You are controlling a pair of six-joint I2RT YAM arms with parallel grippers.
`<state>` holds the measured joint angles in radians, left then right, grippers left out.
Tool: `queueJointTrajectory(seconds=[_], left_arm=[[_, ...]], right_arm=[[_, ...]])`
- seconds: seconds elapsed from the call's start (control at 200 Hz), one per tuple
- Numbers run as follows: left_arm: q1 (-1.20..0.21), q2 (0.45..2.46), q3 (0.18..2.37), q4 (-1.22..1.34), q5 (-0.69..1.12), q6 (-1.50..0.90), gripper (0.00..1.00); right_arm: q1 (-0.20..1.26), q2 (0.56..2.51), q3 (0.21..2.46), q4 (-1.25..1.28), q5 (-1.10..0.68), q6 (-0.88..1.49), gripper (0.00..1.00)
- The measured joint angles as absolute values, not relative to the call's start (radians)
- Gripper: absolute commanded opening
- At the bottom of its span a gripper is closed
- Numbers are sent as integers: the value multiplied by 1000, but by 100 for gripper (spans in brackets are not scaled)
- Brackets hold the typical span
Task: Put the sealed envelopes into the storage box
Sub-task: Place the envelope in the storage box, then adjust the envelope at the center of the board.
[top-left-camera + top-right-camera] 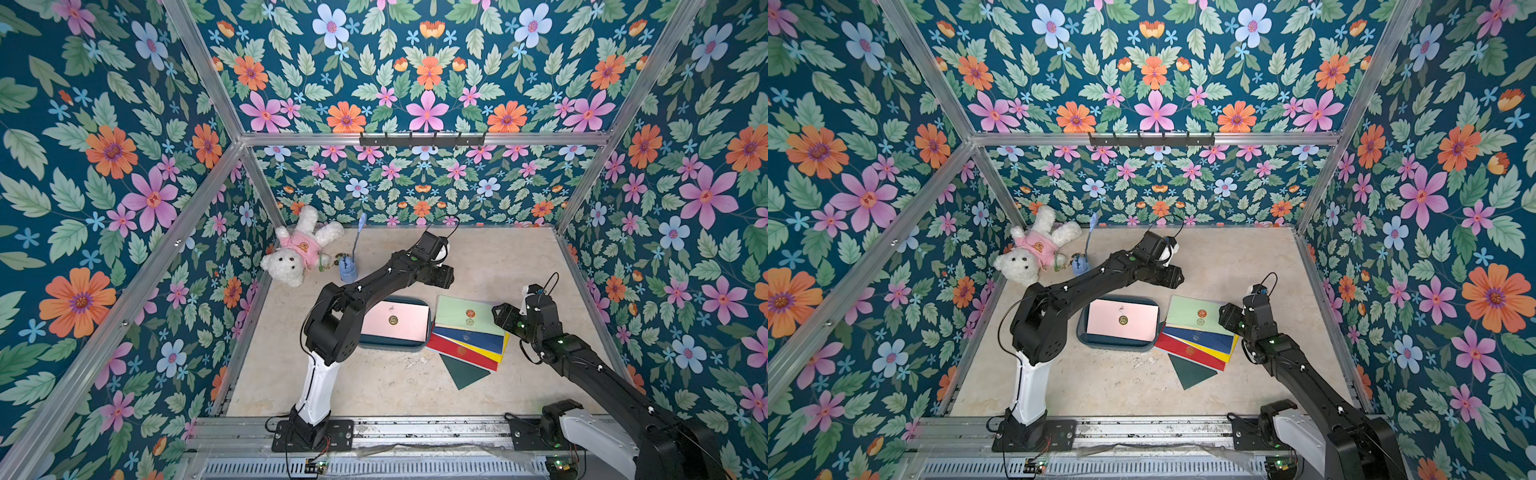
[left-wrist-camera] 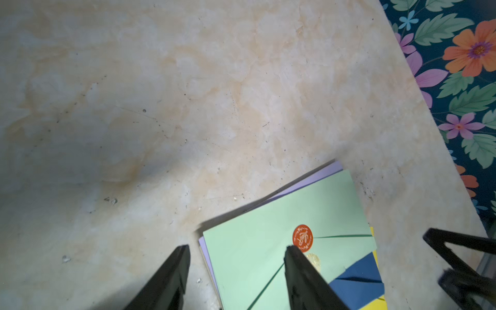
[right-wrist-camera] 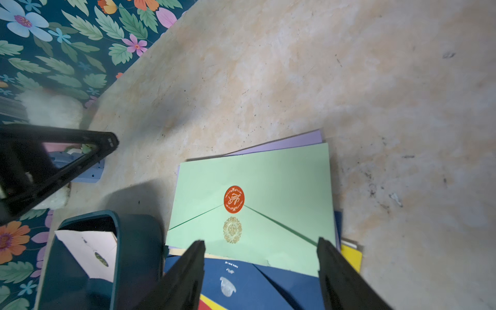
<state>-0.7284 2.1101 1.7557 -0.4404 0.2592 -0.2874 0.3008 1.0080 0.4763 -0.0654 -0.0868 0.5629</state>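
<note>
Worktop (image 1: pixel 374 386): stone-look surface, matt, scuffed and speckled. Sealed envelopes (image 1: pixel 465 332): smooth matt paper; red seal sticker (image 3: pixel 234 199) with metallic-looking gold print. Storage box (image 3: pixel 134 241): smooth dark teal plastic, slight sheen. Teddy bear (image 1: pixel 291 262): fluffy white plush. Frame rail (image 1: pixel 291 138): brushed metal.

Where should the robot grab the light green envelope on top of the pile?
Probably take the light green envelope by its long edge over the navy envelope, coming from the side of the right gripper. It lies flat on top, so a finger must slip under an edge, and that edge sits right before the open jaws.
</note>
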Motion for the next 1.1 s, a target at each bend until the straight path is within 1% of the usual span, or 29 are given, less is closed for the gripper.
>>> queueJointTrajectory(seconds=[0.165,0.245,0.335,0.425,0.58,0.63,0.67,0.74,0.83,1.1], left_arm=[[-729,2108,1763,-469,274,-283,60],[-729,2082,1731,-464,275,-283,60],[-729,2058,1705,-461,273,-283,60],[-729,2028,1677,-449,270,-283,60],[-726,1953,1615,-427,258,-284,60],[-722,1928,1597,-418,255,-284,60],[-720,1909,1579,-411,252,-284,60],[-714,1872,1544,-403,236,-285,60],[-705,1834,1505,-390,233,-286,60],[-695,1803,1449,-374,217,-286,61]], right_arm=[[302,1008,506,-113,-185,582,57],[337,987,495,-126,-245,615,55],[471,972,484,-135,-286,647,54],[616,989,485,-128,-293,686,49],[820,1086,479,-108,-227,781,41],[870,1116,481,-108,-216,801,39],[903,1137,482,-102,-199,820,36],[936,1167,473,-74,-177,850,30],[962,1212,459,-50,-175,883,27],[974,1304,477,-28,-184,884,23]])
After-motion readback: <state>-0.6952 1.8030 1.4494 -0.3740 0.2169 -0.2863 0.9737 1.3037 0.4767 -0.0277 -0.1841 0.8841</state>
